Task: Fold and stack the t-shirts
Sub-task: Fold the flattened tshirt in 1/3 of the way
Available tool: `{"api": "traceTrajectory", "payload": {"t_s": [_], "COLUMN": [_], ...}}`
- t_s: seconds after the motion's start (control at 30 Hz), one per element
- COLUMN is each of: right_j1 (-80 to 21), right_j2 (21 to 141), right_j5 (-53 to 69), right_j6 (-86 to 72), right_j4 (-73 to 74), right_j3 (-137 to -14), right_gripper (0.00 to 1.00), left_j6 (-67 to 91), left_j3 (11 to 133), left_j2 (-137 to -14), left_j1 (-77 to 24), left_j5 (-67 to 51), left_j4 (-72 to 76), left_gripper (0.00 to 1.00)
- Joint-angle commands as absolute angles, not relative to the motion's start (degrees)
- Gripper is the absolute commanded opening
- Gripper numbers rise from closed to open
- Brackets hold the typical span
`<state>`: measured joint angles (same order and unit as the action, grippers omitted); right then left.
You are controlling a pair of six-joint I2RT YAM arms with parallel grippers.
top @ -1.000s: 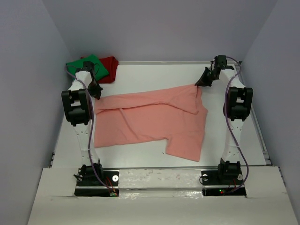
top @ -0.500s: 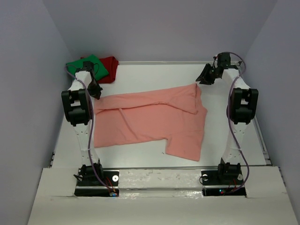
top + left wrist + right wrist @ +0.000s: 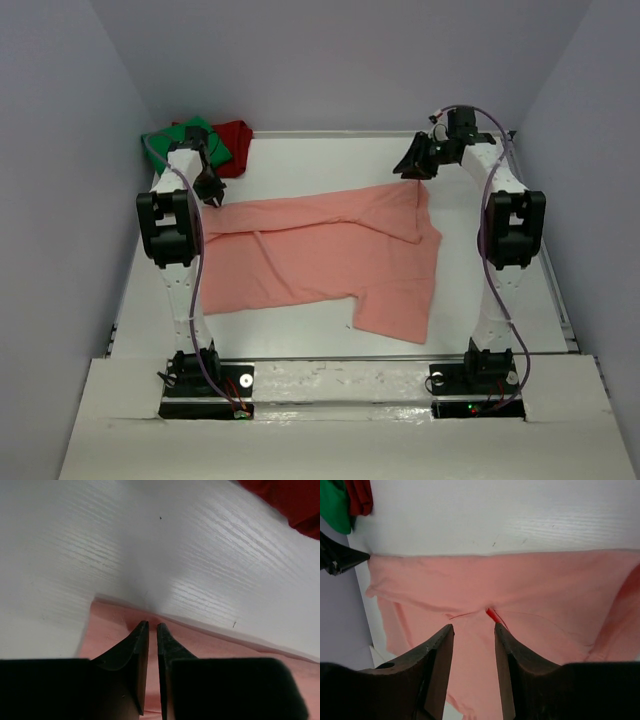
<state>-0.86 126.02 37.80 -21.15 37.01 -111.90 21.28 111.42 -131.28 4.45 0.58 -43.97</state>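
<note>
A spread t-shirt [image 3: 320, 255] covers the table [image 3: 330, 160] centre; two bunched t-shirts [image 3: 232, 140] occupy its far-left corner.

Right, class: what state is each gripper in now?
Left gripper: practically shut, holding nothing.
Right gripper: open, empty, over the salmon-pink t-shirt.

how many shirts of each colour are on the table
salmon-pink t-shirt: 1
green t-shirt: 1
dark red t-shirt: 1
total: 3
</note>
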Motion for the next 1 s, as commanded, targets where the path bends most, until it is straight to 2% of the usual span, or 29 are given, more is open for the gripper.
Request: {"api": "traceTrajectory", "payload": {"t_s": [0.0,0.27,0.83,0.93,0.97], "right_j1": [-4.2,-6.6,-10.6,-11.2,-11.2], "right_j2": [129.6,133.9,137.9,138.2,138.0], "right_j5": [42.1,43.2,44.1,44.6,44.6], "right_j6": [-20.6,-21.2,-22.0,-22.3,-22.4], "right_j4": [39.3,39.4,35.9,35.8,35.8], "right_j3": [-111.5,-112.9,-108.6,-108.6,-108.5], "right_gripper": [0.47,0.51,0.49,0.24,0.07], "left_j6": [20.7,19.5,18.8,18.9,18.9], "left_j3": [112.2,113.3,114.0,114.1,114.1], "left_j2": [-127.5,-127.9,-128.6,-128.6,-128.6], "left_j1": [4.5,4.5,4.5,4.5,4.5], "left_j5": [0.3,0.3,0.3,0.3,0.3], "left_j4": [-44.9,-46.2,-47.3,-47.3,-47.4], "left_gripper": [0.22,0.22,0.22,0.22,0.22]}}
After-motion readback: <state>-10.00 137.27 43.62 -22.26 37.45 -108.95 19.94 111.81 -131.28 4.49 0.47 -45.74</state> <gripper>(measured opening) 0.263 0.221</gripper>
